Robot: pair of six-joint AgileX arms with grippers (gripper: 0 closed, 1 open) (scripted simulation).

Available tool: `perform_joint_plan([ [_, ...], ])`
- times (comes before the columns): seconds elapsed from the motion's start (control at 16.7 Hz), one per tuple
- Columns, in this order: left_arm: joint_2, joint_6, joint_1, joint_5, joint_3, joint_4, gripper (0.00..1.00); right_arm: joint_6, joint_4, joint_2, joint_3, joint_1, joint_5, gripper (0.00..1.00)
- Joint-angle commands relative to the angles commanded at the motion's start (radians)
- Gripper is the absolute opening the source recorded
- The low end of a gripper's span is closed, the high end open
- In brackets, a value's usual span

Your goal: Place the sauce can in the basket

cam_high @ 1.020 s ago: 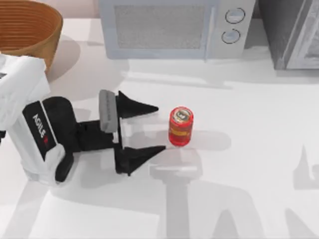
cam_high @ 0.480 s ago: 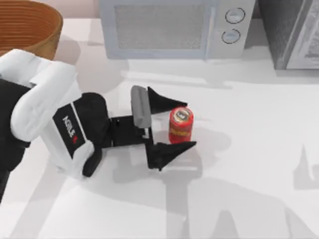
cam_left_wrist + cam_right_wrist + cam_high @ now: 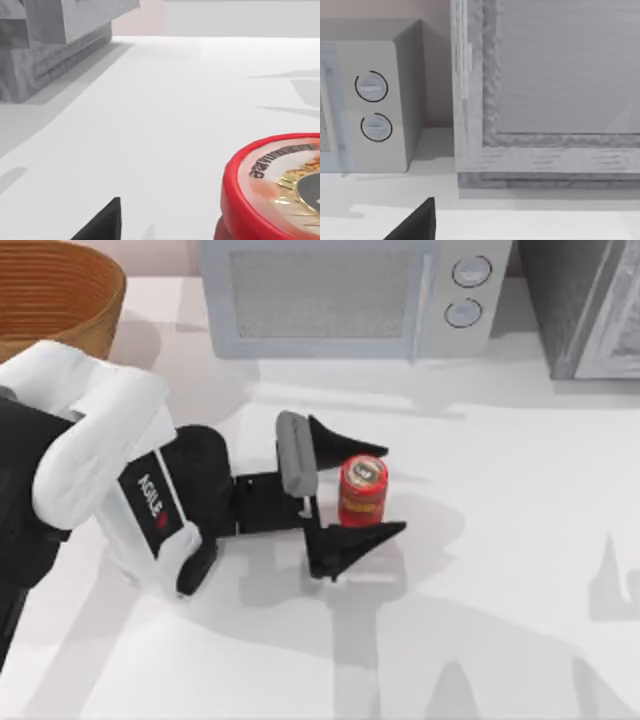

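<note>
A: Where does the small red cylindrical sauce can with the silver-grey top and orange-yellow label band (image 3: 362, 492) stand?

B: Upright on the white table (image 3: 520, 490), in front of the grey microwave oven (image 3: 345, 295) and well apart from the large round woven wicker basket (image 3: 55, 295), which sits to the microwave's left at the table's far corner.

A: And the left gripper (image 3: 375, 490)?

B: Its jaws are spread wide and straddle the can, one black finger (image 3: 345, 443) on the microwave side, the other on the near side. I see a small gap on each side, so I judge it holds nothing yet. In the left wrist view the can's red rim (image 3: 272, 190) sits very close to the camera, off to one edge.

A: So what makes the grasp good?

B: In my view, close slowly and evenly so neither finger nudges the can first and tips it. The can looks seated near the fingertips rather than deep toward the palm; pushing in slightly farther would probably give a surer hold. Grip across the label band, mid-height, not at the top rim.

A: After that?

B: Lift straight up before swinging toward the basket, clearing its rim.

A: The right arm?

B: Parked; its wrist camera faces the microwave's dials (image 3: 370, 86) and a grey cabinet (image 3: 545, 90) beside it. I cannot tell how its fingers stand.
</note>
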Motion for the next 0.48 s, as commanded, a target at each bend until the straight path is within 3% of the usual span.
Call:
perform_joint_plan([
  [0.48,0.000,0.000,0.000,0.000,0.000,0.000,0.25,0.000,0.000,0.000,0.000,0.000,0.000,1.00],
])
